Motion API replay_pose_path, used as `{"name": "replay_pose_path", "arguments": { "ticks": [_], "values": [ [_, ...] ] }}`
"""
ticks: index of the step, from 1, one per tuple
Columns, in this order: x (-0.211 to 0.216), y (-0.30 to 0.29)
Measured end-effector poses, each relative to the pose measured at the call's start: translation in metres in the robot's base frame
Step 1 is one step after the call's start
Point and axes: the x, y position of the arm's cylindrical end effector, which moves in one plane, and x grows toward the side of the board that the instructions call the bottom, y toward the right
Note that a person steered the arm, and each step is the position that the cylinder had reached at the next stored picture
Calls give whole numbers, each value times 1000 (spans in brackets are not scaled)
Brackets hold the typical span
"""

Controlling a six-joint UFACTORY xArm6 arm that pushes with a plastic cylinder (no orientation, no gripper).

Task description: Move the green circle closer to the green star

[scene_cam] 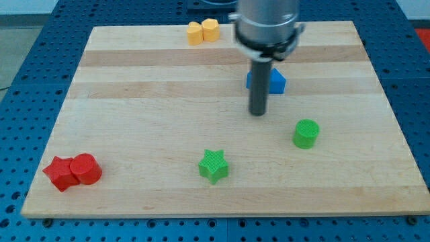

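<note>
Near edge, view's bottom left: 2 red blocks touching, a red star-like block [59, 173] and a red cylinder [87, 169] just to its right. Bottom centre: green star [213, 165], lying flat, nothing touching it. Up and to the view's right of it: green circle [306, 133], upright, well apart from the star. Bare wooden board [148, 114] between them.

My tip [259, 113] sits above and to the view's left of the green circle, near it but with a clear gap, no contact. It's further from the star, up and to the right of it. No pincer on this rig, just the rod, so nothing to open or close.

Directly behind the rod: blue block [275, 81], partly hidden, shape unclear. Far edge, top centre: 2 yellow blocks touching, yellow block [195, 33] and yellow cylinder [210, 29].
</note>
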Motion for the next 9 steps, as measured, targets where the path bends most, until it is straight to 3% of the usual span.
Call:
{"name": "replay_pose_path", "arguments": {
  "ticks": [1,2,4,5,6,7,9],
  "values": [
    [-4,73],
    [19,83],
    [59,-9],
    [48,-6],
    [29,37],
    [42,68],
    [92,-7]
  ]
}}
